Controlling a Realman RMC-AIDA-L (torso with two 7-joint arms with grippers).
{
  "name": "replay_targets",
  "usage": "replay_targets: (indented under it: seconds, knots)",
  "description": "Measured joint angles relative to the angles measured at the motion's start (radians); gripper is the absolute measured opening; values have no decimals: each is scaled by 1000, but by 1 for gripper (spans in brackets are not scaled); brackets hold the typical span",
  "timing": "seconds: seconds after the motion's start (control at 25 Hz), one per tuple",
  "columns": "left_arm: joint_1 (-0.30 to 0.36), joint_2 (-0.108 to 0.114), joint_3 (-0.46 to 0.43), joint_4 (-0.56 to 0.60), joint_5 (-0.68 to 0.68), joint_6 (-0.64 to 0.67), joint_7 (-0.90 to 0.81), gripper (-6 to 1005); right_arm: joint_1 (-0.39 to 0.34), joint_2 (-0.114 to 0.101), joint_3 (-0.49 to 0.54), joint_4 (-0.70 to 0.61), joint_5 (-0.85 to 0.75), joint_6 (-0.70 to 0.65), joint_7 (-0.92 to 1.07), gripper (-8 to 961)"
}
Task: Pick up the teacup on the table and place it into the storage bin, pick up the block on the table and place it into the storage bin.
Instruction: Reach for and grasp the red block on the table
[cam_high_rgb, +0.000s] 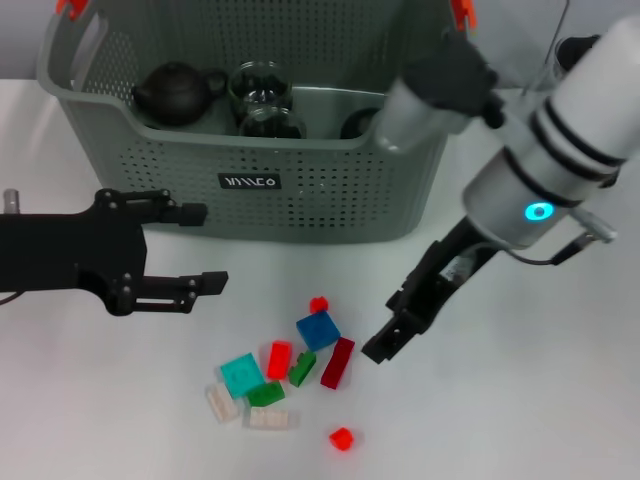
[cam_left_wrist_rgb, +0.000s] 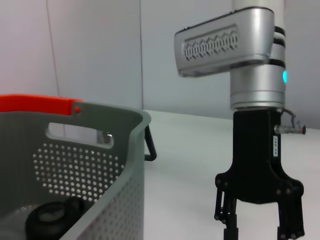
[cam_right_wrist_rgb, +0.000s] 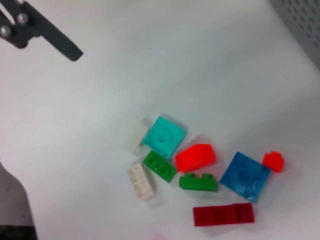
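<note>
Plastic blocks (cam_high_rgb: 318, 330), ten in all, are packed close on the table (cam_high_rgb: 520, 420) before the one storage bin (cam_high_rgb: 330, 190), so two could be pinched at once or neighbours knocked away. The right gripper (cam_high_rgb: 385, 342) is held spread just beside them; the left gripper (cam_high_rgb: 200, 248) is parked spread nearby.

Bin (cam_high_rgb: 330, 190) at table (cam_high_rgb: 520, 420) rear, centre. Teapot (cam_high_rgb: 175, 92) and jars (cam_high_rgb: 262, 100) inside bin. Blocks (cam_high_rgb: 290, 370) clustered on table before bin. Left gripper (cam_high_rgb: 205, 247) left of blocks; right gripper (cam_high_rgb: 392, 338) just right of blocks.
</note>
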Motion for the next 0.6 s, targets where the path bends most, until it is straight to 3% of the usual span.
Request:
replay_targets:
  seconds: [0.32, 0.6]
  knots:
    - [4, 3, -40, 0, 6, 0, 38, 786, 46, 5, -219, 49, 49, 141, 112, 776]
    - [1, 5, -42, -2, 6, 0, 43, 786, 52, 9, -339, 65, 82, 232, 162, 775]
